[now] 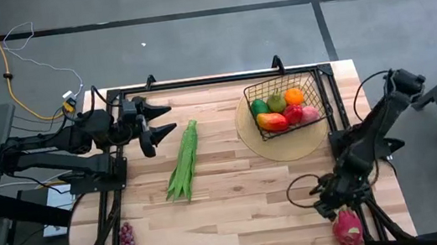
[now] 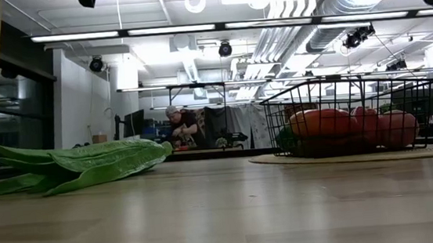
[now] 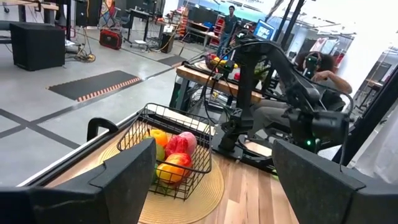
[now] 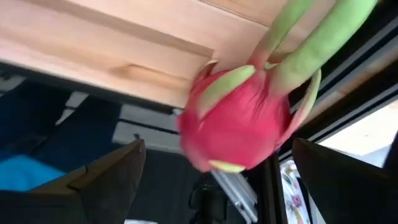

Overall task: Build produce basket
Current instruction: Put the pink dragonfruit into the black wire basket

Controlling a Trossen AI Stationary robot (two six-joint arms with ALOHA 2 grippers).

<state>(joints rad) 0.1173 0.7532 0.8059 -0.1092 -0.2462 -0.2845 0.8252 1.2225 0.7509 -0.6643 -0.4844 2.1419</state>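
The black wire basket [image 1: 291,104] stands on a round tan mat [image 1: 276,144] at the far right and holds several fruits and peppers; it also shows in the low view [image 2: 352,94]. The green ear of corn in its husk lies on the table's middle left. The purple grapes [image 1: 125,243] lie at the near left. The pink dragon fruit [image 1: 347,228] lies by the near right corner. My right gripper [image 1: 338,211] is open just above it, and the fruit [image 4: 236,124] shows between its spread fingers, untouched. My left gripper [image 1: 166,119] is open and empty at the far left, pointing toward the basket [image 3: 168,149].
A black frame [image 1: 196,81] runs along the table's far edge and sides. Bare wood lies between the corn and the mat. People sit and stand in the room beyond the table [image 2: 179,125].
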